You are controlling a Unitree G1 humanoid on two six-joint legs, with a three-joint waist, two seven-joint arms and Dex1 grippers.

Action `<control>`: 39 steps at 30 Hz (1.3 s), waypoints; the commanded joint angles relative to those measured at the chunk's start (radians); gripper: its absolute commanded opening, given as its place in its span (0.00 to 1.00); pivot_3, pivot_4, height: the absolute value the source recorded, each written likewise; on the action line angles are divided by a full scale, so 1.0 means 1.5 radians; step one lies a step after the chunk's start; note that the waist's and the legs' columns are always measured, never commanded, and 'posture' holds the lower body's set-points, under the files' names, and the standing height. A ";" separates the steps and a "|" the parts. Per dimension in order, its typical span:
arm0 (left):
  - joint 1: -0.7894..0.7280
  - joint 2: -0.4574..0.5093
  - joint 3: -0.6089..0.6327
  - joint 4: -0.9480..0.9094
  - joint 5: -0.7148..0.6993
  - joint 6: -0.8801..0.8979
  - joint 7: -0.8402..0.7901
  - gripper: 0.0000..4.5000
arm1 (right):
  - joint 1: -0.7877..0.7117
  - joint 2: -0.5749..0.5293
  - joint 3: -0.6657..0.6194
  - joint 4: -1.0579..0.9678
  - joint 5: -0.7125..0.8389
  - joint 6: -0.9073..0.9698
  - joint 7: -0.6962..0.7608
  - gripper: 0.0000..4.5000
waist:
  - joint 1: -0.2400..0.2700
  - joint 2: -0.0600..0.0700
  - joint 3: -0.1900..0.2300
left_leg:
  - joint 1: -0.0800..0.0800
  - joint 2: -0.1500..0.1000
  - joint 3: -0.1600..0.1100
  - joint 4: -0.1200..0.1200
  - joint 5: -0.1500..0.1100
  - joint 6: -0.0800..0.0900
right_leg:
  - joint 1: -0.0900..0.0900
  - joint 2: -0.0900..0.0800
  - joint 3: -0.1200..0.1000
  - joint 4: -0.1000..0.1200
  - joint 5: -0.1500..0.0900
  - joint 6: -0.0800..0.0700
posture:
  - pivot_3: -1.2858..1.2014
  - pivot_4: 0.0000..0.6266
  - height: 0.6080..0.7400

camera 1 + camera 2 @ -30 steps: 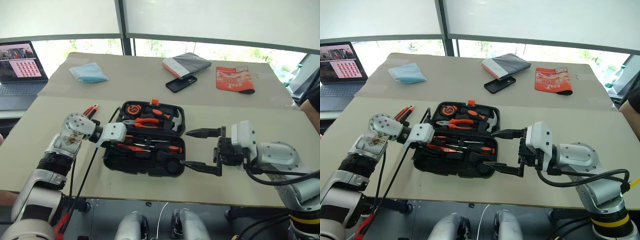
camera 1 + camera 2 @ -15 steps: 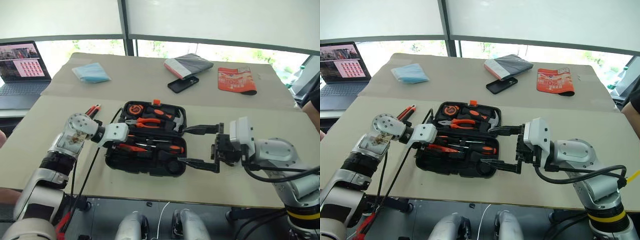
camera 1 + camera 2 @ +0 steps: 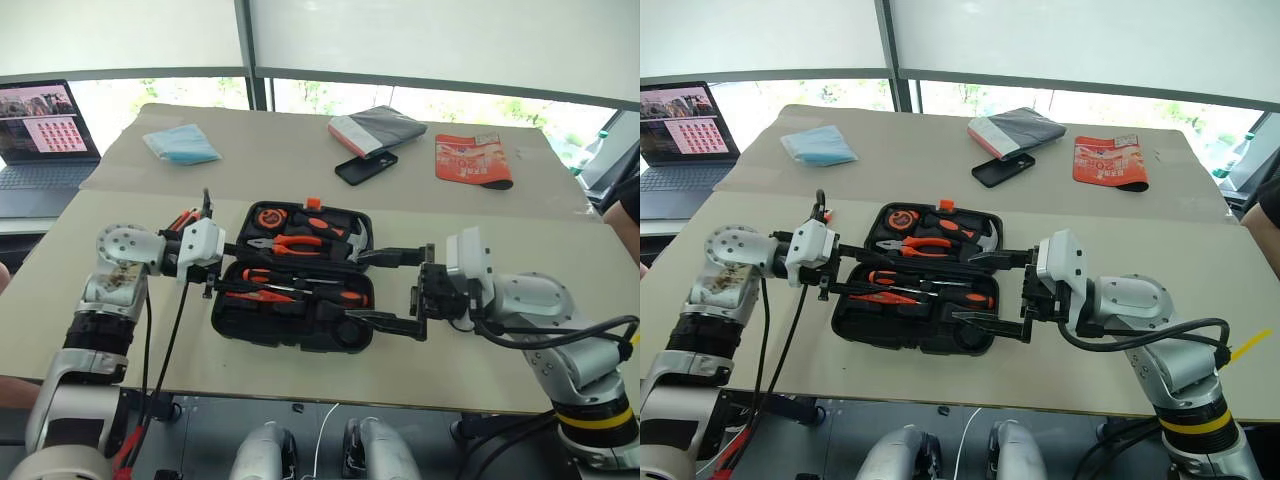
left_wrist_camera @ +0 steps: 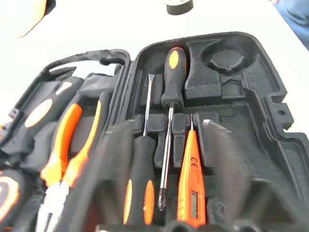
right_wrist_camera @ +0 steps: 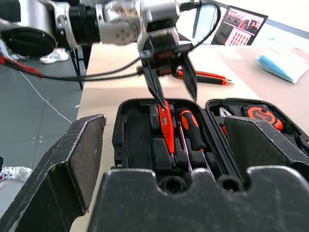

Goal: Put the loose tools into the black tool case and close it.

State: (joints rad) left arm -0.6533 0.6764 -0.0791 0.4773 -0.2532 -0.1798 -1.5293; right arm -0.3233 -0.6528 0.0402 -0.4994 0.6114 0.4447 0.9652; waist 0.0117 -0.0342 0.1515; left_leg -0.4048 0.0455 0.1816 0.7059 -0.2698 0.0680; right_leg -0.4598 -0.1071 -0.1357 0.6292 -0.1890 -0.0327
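The black tool case [image 3: 258, 322] lies open at the table's front middle. Three orange-and-black screwdrivers [image 4: 170, 82] rest side by side in its near half. An orange-and-black utility knife [image 3: 183, 218] lies on the table just left of the case, behind my left wrist. In the left wrist view a small dark roll of tape [image 4: 179, 5] sits on the table beyond the case's far end. My left gripper [image 3: 240, 268] hovers open and empty over the case's left end. At the case's right end my right gripper [image 3: 398, 290] stands wide open, holding nothing.
The case's far half holds pliers [image 3: 290, 242], a hammer and a tape measure [image 3: 267, 217]. At the back lie a blue mask [image 3: 180, 143], a black phone [image 3: 363, 167], a grey pouch [image 3: 377, 127] and an orange packet [image 3: 472, 158]. A laptop [image 3: 40, 130] stands far left. A person's arm [image 3: 625, 210] shows at the right edge.
My left gripper has risen a little, drawn back toward the case's left end and turned to point across it. The right gripper has stayed wide open at the right end.
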 commanded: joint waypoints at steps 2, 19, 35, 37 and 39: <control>-0.004 -0.013 0.002 0.075 0.014 -0.083 -0.010 0.10 | -0.008 0.003 -0.007 -0.011 0.006 -0.001 -0.006 1.00 | 0.000 0.000 0.000 | 0.000 0.000 0.000 0.000 0.000 0.000 | 0.000 0.000 0.000 0.000 0.000 0.000 | 0.52 0.24 1.00; -0.022 -0.050 -0.038 0.227 0.112 -0.184 0.055 0.01 | -0.014 0.014 -0.022 -0.015 0.028 0.010 -0.035 1.00 | 0.000 0.000 0.000 | 0.002 0.000 0.000 0.000 -0.001 0.002 | 0.001 -0.001 0.000 0.000 0.000 0.000 | 0.52 0.24 1.00; 0.024 -0.042 -0.003 0.154 0.054 -0.211 0.040 0.01 | 0.003 0.009 -0.020 0.002 0.003 -0.004 -0.017 1.00 | -0.010 0.002 -0.001 | 0.002 0.000 -0.001 0.000 -0.002 0.002 | 0.002 -0.001 0.000 0.000 0.000 0.000 | 0.52 0.24 1.00; 0.026 -0.044 0.006 0.140 0.041 -0.210 0.043 0.01 | 0.003 0.010 -0.020 0.002 0.003 -0.002 -0.016 1.00 | -0.010 0.002 -0.001 | 0.002 0.000 -0.001 0.000 -0.001 0.001 | 0.001 -0.001 0.000 0.000 0.000 0.000 | 0.52 0.24 1.00; 0.028 -0.049 0.019 0.121 0.017 -0.197 0.044 0.01 | 0.003 0.010 -0.020 0.002 0.003 -0.001 -0.015 1.00 | -0.010 0.002 -0.001 | 0.002 0.000 -0.001 0.000 -0.001 0.001 | 0.001 -0.001 0.000 0.000 0.000 0.000 | 0.52 0.24 1.00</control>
State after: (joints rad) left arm -0.6163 0.6064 -0.0784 0.6988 -0.1876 -0.4925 -1.4645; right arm -0.3152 -0.6344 0.0296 -0.4807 0.6110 0.4625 0.9394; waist -0.0035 -0.0319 0.1502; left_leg -0.4018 0.0459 0.1802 0.7053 -0.2712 0.0700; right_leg -0.4579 -0.1086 -0.1355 0.6297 -0.1889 -0.0330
